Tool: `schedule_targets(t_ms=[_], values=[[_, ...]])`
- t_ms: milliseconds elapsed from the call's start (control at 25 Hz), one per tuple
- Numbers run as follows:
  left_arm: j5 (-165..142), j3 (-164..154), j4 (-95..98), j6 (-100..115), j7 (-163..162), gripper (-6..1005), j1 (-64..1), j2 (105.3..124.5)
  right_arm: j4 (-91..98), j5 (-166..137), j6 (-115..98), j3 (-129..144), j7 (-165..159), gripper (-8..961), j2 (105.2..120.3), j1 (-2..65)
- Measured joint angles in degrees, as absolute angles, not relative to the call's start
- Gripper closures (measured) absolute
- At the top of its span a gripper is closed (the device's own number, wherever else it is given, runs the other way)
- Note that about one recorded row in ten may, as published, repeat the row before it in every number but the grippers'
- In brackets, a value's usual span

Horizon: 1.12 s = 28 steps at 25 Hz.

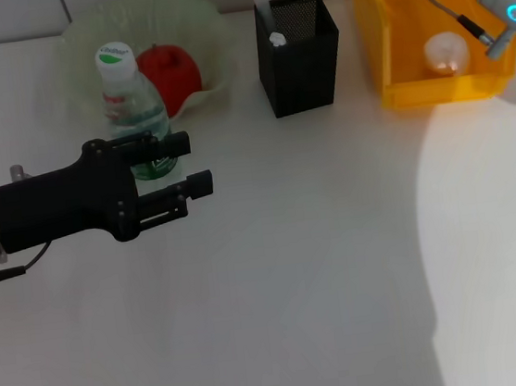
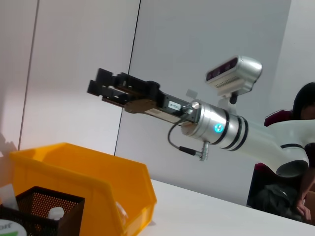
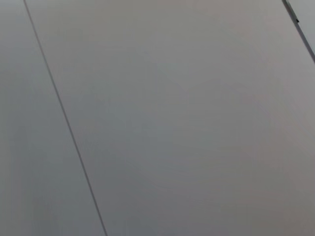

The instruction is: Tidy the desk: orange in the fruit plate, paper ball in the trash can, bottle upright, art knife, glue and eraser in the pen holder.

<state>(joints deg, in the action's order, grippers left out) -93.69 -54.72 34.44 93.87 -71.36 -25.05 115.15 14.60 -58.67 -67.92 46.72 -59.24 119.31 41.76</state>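
**Operator:** Where does the bottle stand?

**Observer:** You have the bottle (image 1: 133,105) upright on the desk (image 1: 296,282), white cap on top, green label low on its body. It stands at the near edge of the fruit plate (image 1: 141,29), just in front of the red, round fruit (image 1: 172,75) lying in that pale green dish (red, mind you, not orange in colour).

**Operator:** And the left gripper?

**Observer:** Your left gripper (image 1: 192,164) lies level at the bottle's lower half, its two black fingers (image 1: 175,144) pointing toward the pen holder, spread with a clear gap between them. From the head view the bottle's base sits behind the fingers; whether they touch it, I cannot tell you for certain.

**Operator:** The other pieces?

**Observer:** The black mesh pen holder (image 1: 301,53) stands to the right of the plate, with a white stick-like item (image 1: 266,15) rising from it. Beside it you see the yellow bin (image 1: 433,89), which serves as the trash can, and a pale crumpled paper ball (image 1: 445,52) lies inside.

**Operator:** The right arm?

**Observer:** Your right gripper (image 2: 101,89) is raised high above the yellow bin, well apart from everything on the desk. In the left wrist view its fingers stand slightly parted and hold nothing.
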Motion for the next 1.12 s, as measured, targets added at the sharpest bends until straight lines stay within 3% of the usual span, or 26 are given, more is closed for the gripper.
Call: schedule_targets(t_ms=[40, 160, 200, 240, 280, 320, 480, 600, 680, 800, 1120], values=[[-93.69, -54.72, 34.44, 94.01, -71.37, 392, -25.05, 115.15, 16.21, -58.99, -69.18, 47.63, -59.98, 432, 119.28, 40.33], [-93.69, -54.94, 34.56, 94.48, -71.9, 390, -25.05, 114.97, 22.2, -59.67, -74.93, 51.5, -64.22, 319, 119.05, 34.33], [-94.13, -54.96, 34.8, 95.76, -72.66, 390, -25.05, 114.57, 27.73, -62.03, -80.81, 53.7, -68.37, 281, 118.25, 28.68], [-94.13, -54.96, 34.8, 95.76, -72.66, 389, -25.05, 114.57, 27.73, -62.03, -80.81, 53.7, -68.37, 243, 118.25, 28.68], [-94.94, -54.81, 34.84, 97.66, -73.41, 388, -25.05, 114.02, 32.56, -68.01, -89.82, 54.13, -71.46, 205, 116.77, 23.54], [-94.94, -54.81, 34.84, 97.66, -73.41, 388, -25.05, 114.02, 32.56, -68.01, -89.82, 54.13, -71.46, 197, 116.77, 23.54], [-97.27, -54.9, 34.91, 101.19, -75.69, 385, -25.45, 112.73, 37.59, -86.68, -113.39, 50.19, -74.86, 167, 113.52, 17.19], [-99.6, -54.75, 35.01, 104.3, -77.49, 376, -26.28, 112.22, 37.55, -93.52, -118.94, 46.33, -75.06, 167, 113.72, 15.99], [-100.7, -54.66, 35.34, 106.04, -79.14, 361, -26.89, 112.18, 37.79, -98.54, -119.97, 43.08, -74.69, 167, 115.25, 14.25], [-101.07, -54.67, 36.09, 107.19, -80.97, 338, -27.14, 112.18, 37.67, -99.54, -119.75, 42.77, -73.86, 167, 115.87, 13.75], [-100.97, -54.49, 37.87, 108.5, -81.46, 299, -25.24, 112.82, 37.11, -100.17, -119.77, 43.25, -72.64, 167, 116.4, 14.29]])
